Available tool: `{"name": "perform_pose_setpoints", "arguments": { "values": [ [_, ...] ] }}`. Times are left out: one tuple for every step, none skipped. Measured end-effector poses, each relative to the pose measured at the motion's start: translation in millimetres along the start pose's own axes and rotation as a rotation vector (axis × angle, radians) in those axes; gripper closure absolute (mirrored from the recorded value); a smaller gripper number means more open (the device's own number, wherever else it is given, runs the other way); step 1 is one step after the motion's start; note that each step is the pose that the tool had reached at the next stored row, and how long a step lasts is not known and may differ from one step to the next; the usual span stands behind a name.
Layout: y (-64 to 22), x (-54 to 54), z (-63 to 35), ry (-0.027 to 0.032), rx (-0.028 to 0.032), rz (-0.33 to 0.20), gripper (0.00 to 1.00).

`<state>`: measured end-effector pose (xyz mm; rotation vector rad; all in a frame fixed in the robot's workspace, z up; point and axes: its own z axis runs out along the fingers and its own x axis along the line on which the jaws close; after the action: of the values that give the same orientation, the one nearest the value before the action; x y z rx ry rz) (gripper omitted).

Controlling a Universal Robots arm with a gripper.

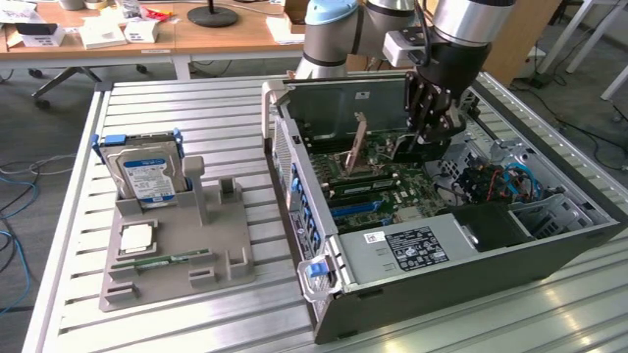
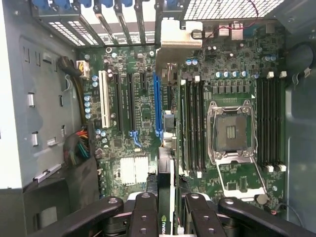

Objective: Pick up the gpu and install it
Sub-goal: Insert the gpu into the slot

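My gripper (image 1: pixel 429 125) reaches down into the open computer case (image 1: pixel 294 176) over the green motherboard (image 1: pixel 393 184). It is shut on the gpu (image 2: pixel 166 148), a thin dark card seen edge-on in the wrist view between the two black fingers (image 2: pixel 143 212). The card's silver end bracket (image 2: pixel 180 34) lies toward the case's rear slot wall. The card hangs just beside the long blue slot (image 2: pixel 158 103); I cannot tell whether it touches the board. In the exterior view the gpu (image 1: pixel 414 151) shows as a dark block below the fingers.
An open CPU socket (image 2: pixel 231 131) and memory slots (image 2: pixel 269 123) flank the card. A grey power supply (image 1: pixel 412 246) fills the case's near end. On the slatted table at the exterior view's left, a grey holder (image 1: pixel 176 250) carries a hard drive (image 1: pixel 145 173) and a memory stick (image 1: pixel 167 259).
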<state>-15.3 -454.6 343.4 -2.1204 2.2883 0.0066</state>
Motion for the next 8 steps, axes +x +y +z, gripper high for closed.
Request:
{"name": "perform_pose_setpoints", "arguments": {
  "values": [
    [0.5, 0.1, 1.9, 0.0, 0.0, 0.0, 0.74],
    [0.8, 0.1, 3.6, 0.0, 0.0, 0.0, 0.74],
    [1.0, 0.2, 5.2, 0.0, -0.0001, 0.0, 0.74],
    [1.1, 0.2, 6.5, 0.0001, 0.0, 0.0, 0.74],
    [1.1, 0.3, 7.8, 0.0001, 0.0, 0.0, 0.74],
    [1.2, 0.3, 8.8, -0.0001, 0.0, 0.0, 0.74],
    [1.2, 0.3, 9.5, 0.0, 0.0, 0.0, 0.74],
    [1.3, 0.3, 9.8, 0.0001, 0.0, 0.0, 0.74]
  ]
}}
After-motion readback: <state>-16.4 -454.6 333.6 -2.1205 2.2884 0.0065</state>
